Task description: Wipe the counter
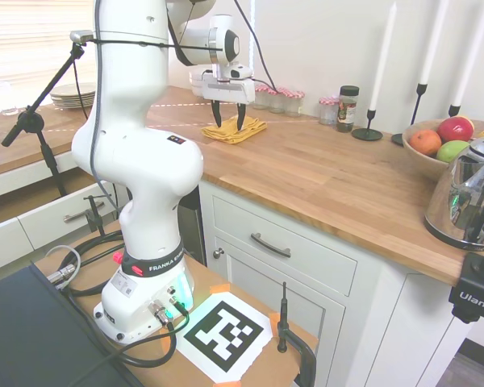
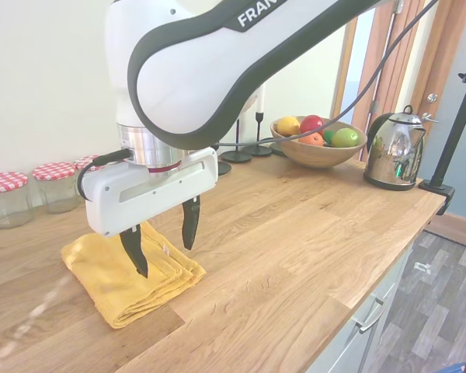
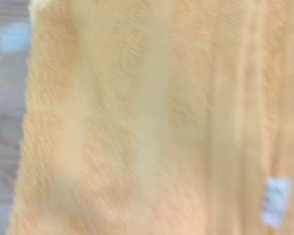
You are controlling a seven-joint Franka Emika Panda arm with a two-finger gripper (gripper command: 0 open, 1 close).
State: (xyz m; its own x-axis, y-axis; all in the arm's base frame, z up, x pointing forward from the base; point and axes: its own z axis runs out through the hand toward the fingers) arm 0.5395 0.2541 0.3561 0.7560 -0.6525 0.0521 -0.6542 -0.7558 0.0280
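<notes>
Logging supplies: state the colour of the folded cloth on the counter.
Yellow cloth with a small white tag, clearest in the second exterior view.

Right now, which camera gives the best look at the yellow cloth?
The second exterior view: the folded yellow cloth lies whole on the counter, with the open gripper over it. The first exterior view shows it small and far. The wrist view is filled with blurred cloth and a small white tag.
</notes>
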